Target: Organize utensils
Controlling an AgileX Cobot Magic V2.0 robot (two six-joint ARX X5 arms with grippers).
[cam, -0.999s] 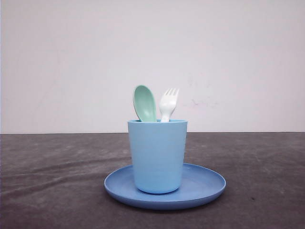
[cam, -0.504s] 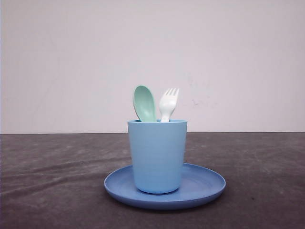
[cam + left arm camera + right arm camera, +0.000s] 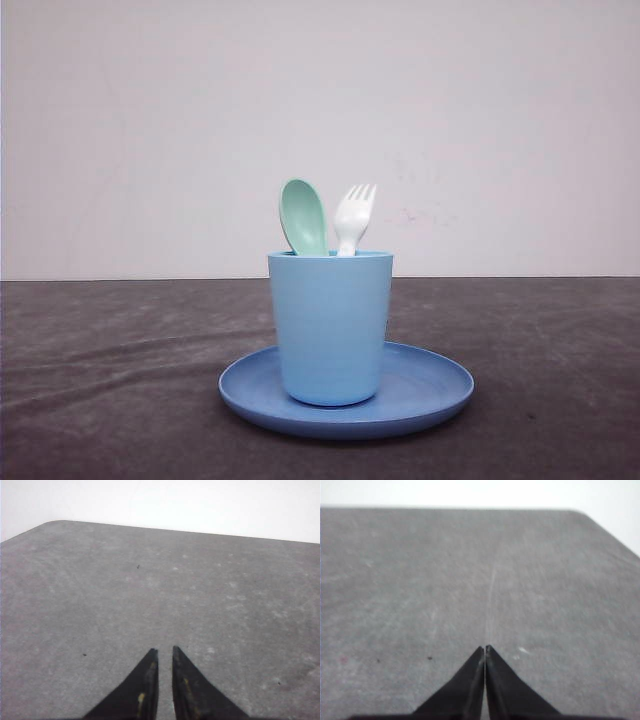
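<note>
1. the left gripper (image 3: 165, 652) hangs over bare worktop (image 3: 100, 605) with its jaws drawn to a thin slit, holding nothing.
2. the right gripper (image 3: 485, 650) is closed tip to tip, also empty, over bare grey surface.
3. neither wrist view shows the cup, so i cannot tell which arm is nearer.
4. in the front view the spoon (image 3: 303, 216) and fork (image 3: 353, 215) stand side by side, heads up, handles down in the cup (image 3: 330, 325); spoon on the left, fork on the right.
5. the cup sits on the plate (image 3: 430, 385), centred on the worktop.
6. long axes run near vertical, so any pull should go straight up; open room lies on both sides.
</note>
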